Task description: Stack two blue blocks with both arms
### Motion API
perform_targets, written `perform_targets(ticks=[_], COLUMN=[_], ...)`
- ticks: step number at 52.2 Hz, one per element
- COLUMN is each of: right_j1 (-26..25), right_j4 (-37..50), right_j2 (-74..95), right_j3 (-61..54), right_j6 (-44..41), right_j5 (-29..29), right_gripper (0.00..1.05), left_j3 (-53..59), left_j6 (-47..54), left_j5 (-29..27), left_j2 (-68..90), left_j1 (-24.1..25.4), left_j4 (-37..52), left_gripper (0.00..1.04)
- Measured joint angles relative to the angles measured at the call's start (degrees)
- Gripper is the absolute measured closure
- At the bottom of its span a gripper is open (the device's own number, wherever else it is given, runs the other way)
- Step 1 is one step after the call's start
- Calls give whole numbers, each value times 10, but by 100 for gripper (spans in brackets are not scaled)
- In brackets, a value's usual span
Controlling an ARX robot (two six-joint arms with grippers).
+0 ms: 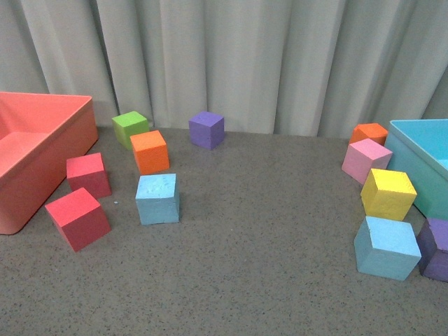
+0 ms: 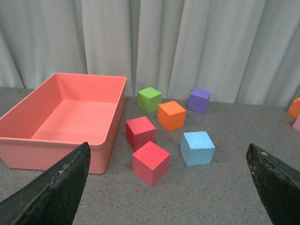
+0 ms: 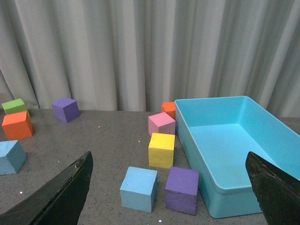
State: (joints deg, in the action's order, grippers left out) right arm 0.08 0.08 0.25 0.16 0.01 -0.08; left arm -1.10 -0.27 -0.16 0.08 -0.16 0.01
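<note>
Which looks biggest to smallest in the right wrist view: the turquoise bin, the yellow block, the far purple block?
1. turquoise bin
2. yellow block
3. far purple block
The two blocks may truly match in size; the purple one just sits farther from the camera.

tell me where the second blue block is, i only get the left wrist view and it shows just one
observer: the second blue block lies on the robot's right side, nearer the robot than the yellow cube, close to the turquoise bin.
operator: anything touching it
observer: no. a purple cube sits beside it on the bin's side, and the right wrist view shows a narrow gap between them.
operator: is the right gripper ready
observer: the right gripper is open, fingers wide apart, holding nothing.
</note>
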Motion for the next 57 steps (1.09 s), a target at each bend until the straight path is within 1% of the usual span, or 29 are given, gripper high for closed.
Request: perform_targets(ticks=[42,44,46,49,50,51,54,57], right_j1=[0,4,32,68,72,75,70,60], right_j4=[0,-4,-35,-40,-37,-25,21,81], right_j2=[0,3,25,81,94,122,200,290], right_j3=[0,1,16,31,34,39,51,69], right_j6=[0,-7,-28,-53,-54,-55,-51,-36], right_j5=[0,16,90,209,217,240,240,216], right_gripper=[10,10,10,10,10,10,10,10], left_j3=[0,0,0,0,0,0,0,0], left_j6=[0,0,0,0,0,0,0,0], left_j5=[0,0,0,0,0,0,0,0], left_j2=[0,0,0,0,0,0,0,0], left_j1=[0,0,0,0,0,0,0,0], left_j4=[0,0,0,0,0,0,0,0], left_gripper=[7,7,7,7,7,7,7,7])
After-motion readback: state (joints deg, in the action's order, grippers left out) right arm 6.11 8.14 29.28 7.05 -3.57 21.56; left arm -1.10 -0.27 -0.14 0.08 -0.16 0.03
